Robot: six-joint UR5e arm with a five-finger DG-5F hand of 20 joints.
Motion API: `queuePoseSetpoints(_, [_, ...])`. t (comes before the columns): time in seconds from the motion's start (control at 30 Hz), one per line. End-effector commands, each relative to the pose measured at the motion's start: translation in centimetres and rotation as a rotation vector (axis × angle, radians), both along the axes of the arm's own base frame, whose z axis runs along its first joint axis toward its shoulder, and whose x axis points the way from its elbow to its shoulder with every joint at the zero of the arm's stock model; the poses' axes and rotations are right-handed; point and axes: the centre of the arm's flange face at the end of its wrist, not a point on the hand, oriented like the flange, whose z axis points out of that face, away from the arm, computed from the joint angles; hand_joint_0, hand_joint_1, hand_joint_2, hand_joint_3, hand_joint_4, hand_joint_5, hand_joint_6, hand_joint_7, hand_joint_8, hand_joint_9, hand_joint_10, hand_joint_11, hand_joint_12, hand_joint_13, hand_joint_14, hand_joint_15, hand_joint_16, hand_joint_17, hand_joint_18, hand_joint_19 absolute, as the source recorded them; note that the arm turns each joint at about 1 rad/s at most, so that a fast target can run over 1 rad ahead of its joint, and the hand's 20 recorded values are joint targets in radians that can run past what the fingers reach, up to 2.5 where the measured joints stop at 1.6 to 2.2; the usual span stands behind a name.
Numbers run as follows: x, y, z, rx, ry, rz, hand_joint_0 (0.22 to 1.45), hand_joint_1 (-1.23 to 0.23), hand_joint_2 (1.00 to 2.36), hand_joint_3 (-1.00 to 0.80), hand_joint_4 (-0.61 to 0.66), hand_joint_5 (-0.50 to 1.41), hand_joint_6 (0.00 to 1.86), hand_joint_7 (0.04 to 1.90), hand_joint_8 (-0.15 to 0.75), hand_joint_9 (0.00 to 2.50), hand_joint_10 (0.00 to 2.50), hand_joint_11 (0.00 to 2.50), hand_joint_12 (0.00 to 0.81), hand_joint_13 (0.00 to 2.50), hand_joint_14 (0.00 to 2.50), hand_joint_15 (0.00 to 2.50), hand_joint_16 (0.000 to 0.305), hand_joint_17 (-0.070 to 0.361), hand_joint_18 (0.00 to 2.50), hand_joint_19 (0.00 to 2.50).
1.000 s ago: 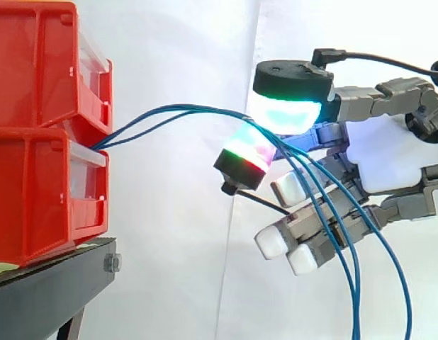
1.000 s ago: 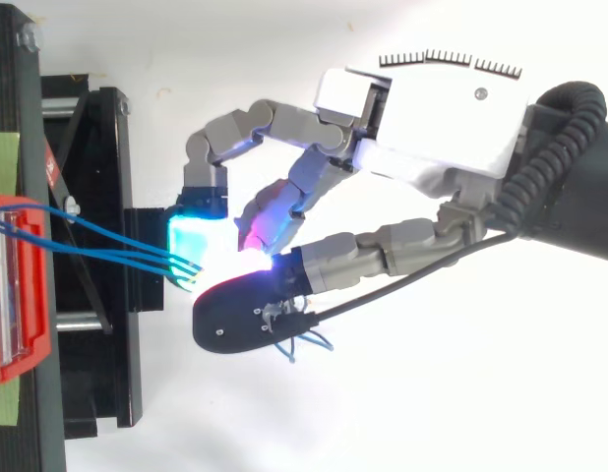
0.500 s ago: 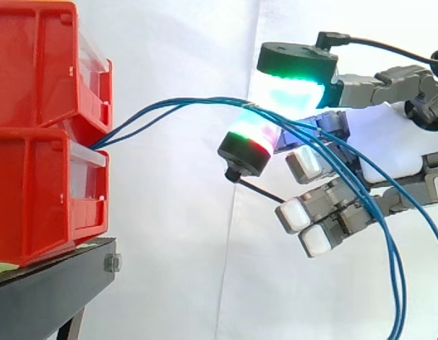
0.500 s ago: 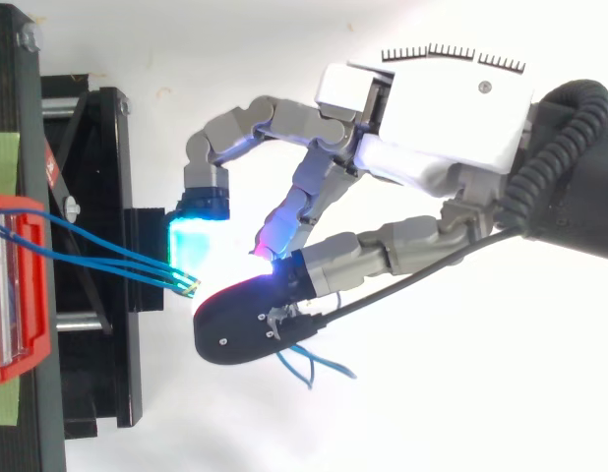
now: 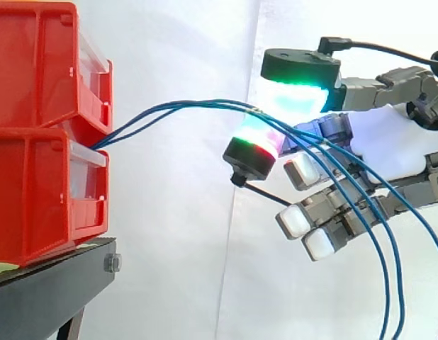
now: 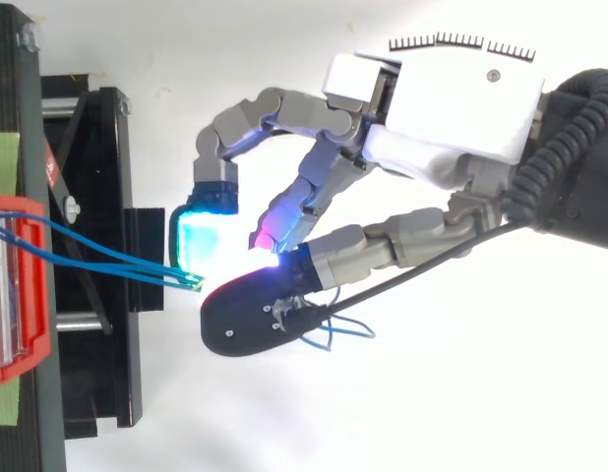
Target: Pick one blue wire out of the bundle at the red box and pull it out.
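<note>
Grip: hand (image 6: 452, 108) pinches the blue wires (image 5: 219, 103) between its pads.
Wire axis: roughly level, from hand across to red box (image 5: 35, 184).

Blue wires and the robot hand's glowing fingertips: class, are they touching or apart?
Touching. In the side view the blue wires run pinched between two glowing fingertips of the hand, with no gap showing.
</note>
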Motion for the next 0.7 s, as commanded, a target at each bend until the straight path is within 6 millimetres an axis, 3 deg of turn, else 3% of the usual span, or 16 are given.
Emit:
queuePoseSetpoints(0.0, [0.0, 0.0, 0.0, 0.012, -0.001, -0.003, 0.65, -0.86, 1.02, -0.30, -0.12, -0.10, 0.92, 1.10, 0.229, 1.22, 0.02, 0.48, 0.376, 0.89, 0.02, 0.53, 0.044, 0.099, 0.77, 0.54])
queuePoseSetpoints(0.27, [-0.2, -0.2, -0.3, 0.005, 0.016, -0.005, 0.65, -0.85, 1.02, -0.29, -0.09, -0.09, 0.92, 1.12, 0.241, 1.24, 0.01, 0.51, 0.382, 0.90, 0.02, 0.55, 0.044, 0.099, 0.79, 0.56])
queuePoseSetpoints(0.53, [0.1, 0.2, -3.1, -0.145, 0.052, 0.026, 0.65, -0.85, 1.02, -0.28, -0.06, -0.09, 0.93, 1.11, 0.243, 1.25, 0.01, 0.53, 0.383, 0.91, 0.02, 0.56, 0.044, 0.099, 0.81, 0.57])
queuePoseSetpoints(0.67, [0.8, 0.9, -4.9, -0.213, -0.057, 0.012, 0.65, -0.85, 1.02, -0.28, -0.06, -0.09, 0.93, 1.11, 0.244, 1.24, 0.02, 0.54, 0.382, 0.91, 0.02, 0.57, 0.043, 0.096, 0.81, 0.58])
